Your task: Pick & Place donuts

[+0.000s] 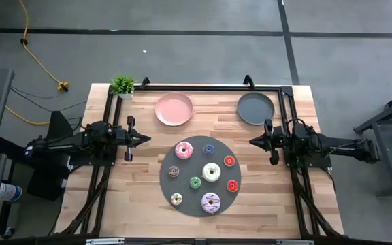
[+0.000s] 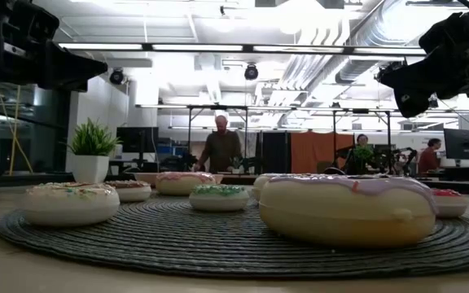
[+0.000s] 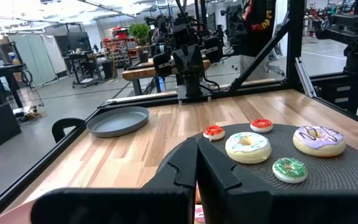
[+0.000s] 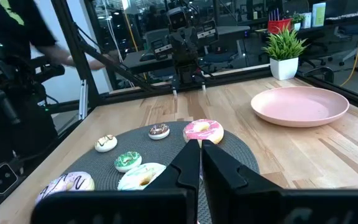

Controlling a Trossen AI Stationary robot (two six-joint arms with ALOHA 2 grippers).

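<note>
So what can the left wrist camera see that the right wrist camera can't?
Only the left wrist view shows the round grey plate and two small red-frosted donuts. Only the right wrist view shows the whole round pink plate, the potted green plant and the large pink-frosted donut. Both show the dark woven mat, the green-frosted donut and the purple-frosted donut.

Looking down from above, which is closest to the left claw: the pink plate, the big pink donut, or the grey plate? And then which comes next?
From the left gripper:
1. Pink donut, on the dark mat's near edge.
2. Pink plate, at the table's back.
3. Grey plate, far across, by the right arm.
</note>
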